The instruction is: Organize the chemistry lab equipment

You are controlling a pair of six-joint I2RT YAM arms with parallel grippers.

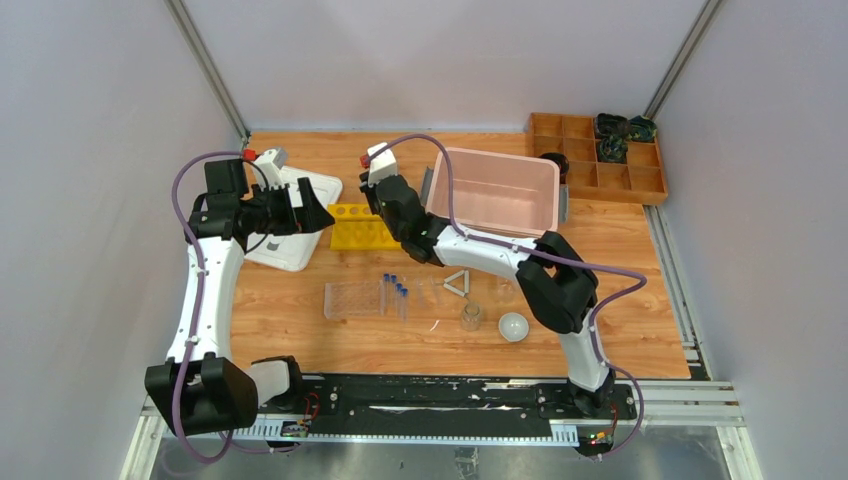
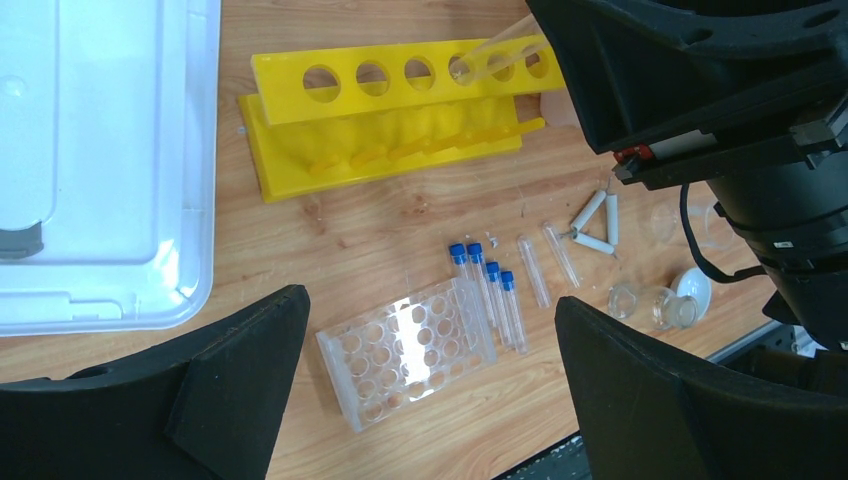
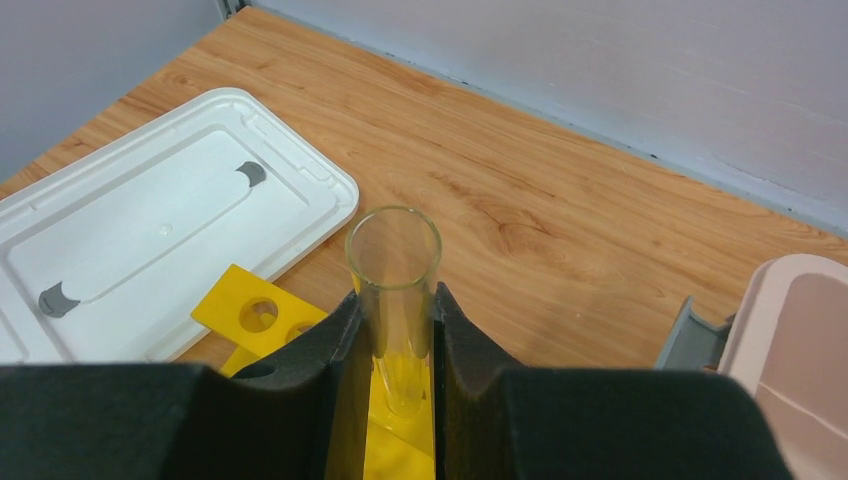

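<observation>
My right gripper [image 3: 394,305] is shut on a clear uncapped glass tube [image 3: 393,240] and holds it tilted over the yellow rack [image 1: 362,227], its lower end at one of the rack's holes [image 2: 465,68]. My left gripper [image 2: 430,380] is open and empty, hovering above the right edge of the white lid. Several blue-capped tubes [image 2: 490,290] and two uncapped tubes [image 2: 545,265] lie beside the clear plastic tube rack. The white triangle [image 2: 595,225], two small glass cups [image 2: 650,303] and the white round dish [image 2: 693,288] lie further right.
A white lid with grey handles [image 1: 290,215] lies left of the yellow rack. The pink tub [image 1: 497,190] stands just right of my right gripper [image 1: 385,205]. The brown wooden compartment tray [image 1: 600,155] sits at the back right corner.
</observation>
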